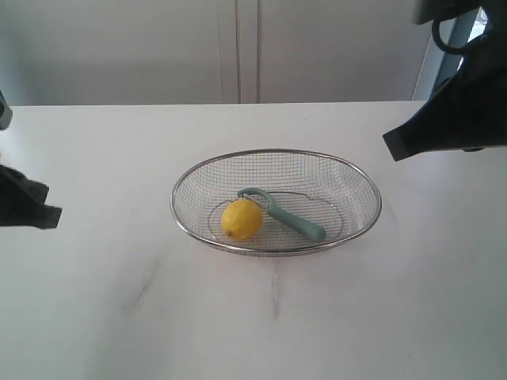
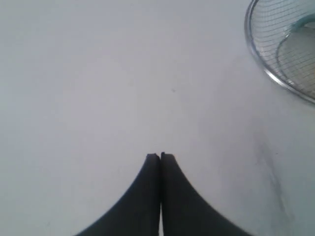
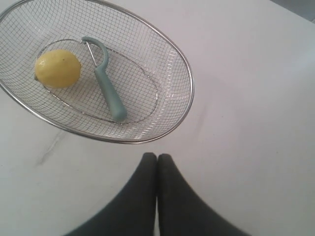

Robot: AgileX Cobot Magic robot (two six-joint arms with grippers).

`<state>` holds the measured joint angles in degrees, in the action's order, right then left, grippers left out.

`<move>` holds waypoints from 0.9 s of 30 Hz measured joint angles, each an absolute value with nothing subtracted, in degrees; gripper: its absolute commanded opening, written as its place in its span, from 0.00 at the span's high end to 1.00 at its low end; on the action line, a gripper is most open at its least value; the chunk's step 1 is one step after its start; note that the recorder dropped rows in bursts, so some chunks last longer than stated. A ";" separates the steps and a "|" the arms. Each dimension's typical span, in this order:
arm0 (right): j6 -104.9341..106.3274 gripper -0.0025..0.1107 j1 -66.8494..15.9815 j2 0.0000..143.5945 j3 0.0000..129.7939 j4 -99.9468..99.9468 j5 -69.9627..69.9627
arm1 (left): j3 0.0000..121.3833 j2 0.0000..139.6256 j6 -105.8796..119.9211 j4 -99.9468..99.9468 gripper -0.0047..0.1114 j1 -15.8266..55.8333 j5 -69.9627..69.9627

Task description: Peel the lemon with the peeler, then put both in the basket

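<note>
The lemon [image 3: 57,68] lies on the mesh floor of the basket [image 3: 189,93], towards one end, its skin evenly yellow as far as I can see; whether any peel is off I cannot tell from here. I judge it light but firm, round and waxy enough to roll or squirt out of a pinch, so I would take it across its middle, not by the nubbed tip; the peeler [image 3: 109,93] lies just beside it, hooked head curving close round the lemon and perhaps touching it, handle running out across the floor of the basket; it looks light, stiff and slim, and I would take it by the plastic handle, well back from the blade; the basket itself is rigid wire and may slide on the smooth table [image 1: 119,317] if nudged. I count one lemon, one peeler, one basket, two arms; the left gripper [image 2: 160,156] hangs over bare table with the basket rim off to its side, fingers pressed together on nothing; the right gripper [image 3: 157,156] hovers just outside the rim, likewise closed and empty.
</note>
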<state>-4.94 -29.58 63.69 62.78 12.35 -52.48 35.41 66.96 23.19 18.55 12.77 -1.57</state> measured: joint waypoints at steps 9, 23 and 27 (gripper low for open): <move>-4.94 0.98 -29.58 63.69 62.78 12.35 -52.48 | 14.19 56.09 22.34 19.10 0.96 7.23 13.97; -4.94 0.98 -29.58 63.69 62.78 12.35 -52.33 | 0.40 38.96 18.27 19.46 0.96 3.94 13.02; -4.94 0.98 -29.58 63.69 62.78 12.35 -52.33 | 0.40 34.97 17.16 19.57 0.96 3.94 10.43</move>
<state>-4.94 -29.58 63.69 62.78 12.35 -52.33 0.40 34.97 17.16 19.57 3.94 10.43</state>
